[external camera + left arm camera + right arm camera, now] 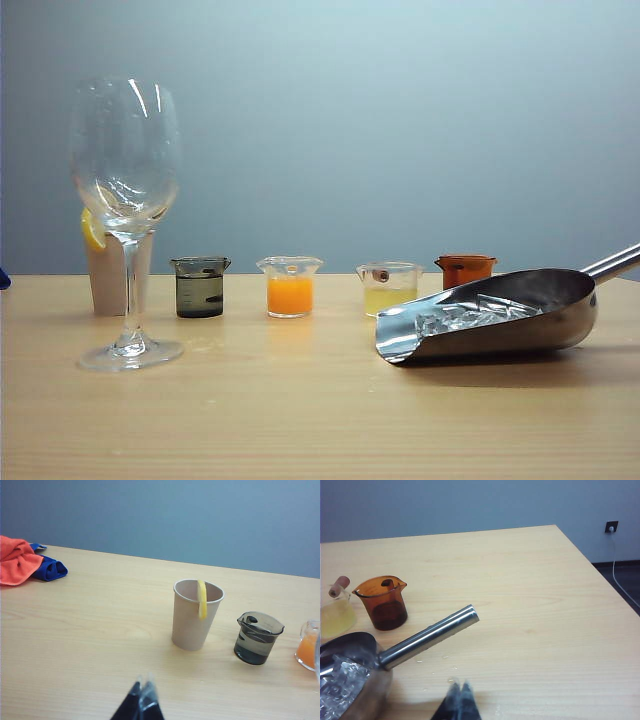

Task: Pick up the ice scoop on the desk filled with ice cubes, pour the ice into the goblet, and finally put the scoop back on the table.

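Lying on the desk (300, 420) at the exterior view's right, the ice scoop (500, 320) holds ice cubes (470, 316); the goblet (127, 220) stands upright far left. Both end effectors hover empty with fingers pressed together: left end effector (141, 702) near a paper cup (192, 615), right end effector (459, 702) near the scoop's handle

Looks like a lab or test room dressed up as a little drinks bar: bare blue-grey wall (400, 120), plain tan wooden desk (300, 420), small glass beakers (290, 287) of coloured liquid in a row, a wall socket (611, 526) with a cable past the desk's far corner.
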`<state>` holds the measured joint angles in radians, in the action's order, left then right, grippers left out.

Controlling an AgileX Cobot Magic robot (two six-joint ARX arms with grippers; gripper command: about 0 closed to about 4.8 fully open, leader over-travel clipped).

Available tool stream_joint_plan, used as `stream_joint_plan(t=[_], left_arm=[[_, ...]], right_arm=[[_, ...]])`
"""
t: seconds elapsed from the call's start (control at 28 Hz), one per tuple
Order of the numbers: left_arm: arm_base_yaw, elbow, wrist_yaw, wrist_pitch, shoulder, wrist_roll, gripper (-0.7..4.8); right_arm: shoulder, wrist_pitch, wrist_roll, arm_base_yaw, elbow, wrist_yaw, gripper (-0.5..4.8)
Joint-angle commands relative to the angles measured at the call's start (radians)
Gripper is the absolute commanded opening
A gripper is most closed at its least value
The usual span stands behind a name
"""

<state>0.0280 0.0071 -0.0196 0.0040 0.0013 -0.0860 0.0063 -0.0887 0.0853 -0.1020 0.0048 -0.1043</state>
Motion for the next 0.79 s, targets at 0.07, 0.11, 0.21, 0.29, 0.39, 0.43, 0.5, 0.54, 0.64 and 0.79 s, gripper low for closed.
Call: stream_joint_plan(t=[0.07,0.11,0.21,0.29,0.39,0.43,0.5,0.54,0.64,0.79], left_arm=[[-0.001,0.002,-0.003,0.011,0.000,0.000,-0.05],[-0.001,0.002,-0.003,0.011,0.000,0.000,-0.05],[-0.001,0.002,-0.003,0.011,0.000,0.000,-0.05],[-0.001,0.002,-0.003,0.011,0.000,0.000,-0.05],[-0.001,0.002,-0.002,0.011,0.000,-0.013,-0.05],[-0.001,0.002,-0.002,0.014,0.000,-0.044,-0.05],[-0.001,0.034,0.018,0.009,0.000,-0.131,-0.05],[0.000,0.060,0.024,-0.021,0.000,-0.118,-0.05],[0.000,0.196,0.023,-0.220,0.005,-0.063,-0.05],[0.000,0.309,0.024,-0.269,0.013,-0.064,-0.05]], right_arm=[[0.000,0.010,-0.015,0.000,-0.004,0.005,-0.05],[0.000,0.010,-0.014,0.000,-0.004,0.011,-0.05],[0.000,0.010,-0.014,0.000,-0.004,0.014,-0.05],[0.000,0.010,-0.014,0.000,-0.004,0.014,-0.06],[0.000,0.011,0.032,0.000,-0.004,0.013,-0.06],[0.000,0.020,0.099,0.000,-0.003,0.014,-0.05],[0.003,0.006,0.203,-0.003,0.058,0.025,-0.06],[0.014,-0.039,0.205,-0.006,0.102,0.015,-0.06],[0.103,-0.175,0.309,-0.008,0.295,0.024,-0.06],[0.259,-0.186,0.484,-0.008,0.450,0.063,-0.05]])
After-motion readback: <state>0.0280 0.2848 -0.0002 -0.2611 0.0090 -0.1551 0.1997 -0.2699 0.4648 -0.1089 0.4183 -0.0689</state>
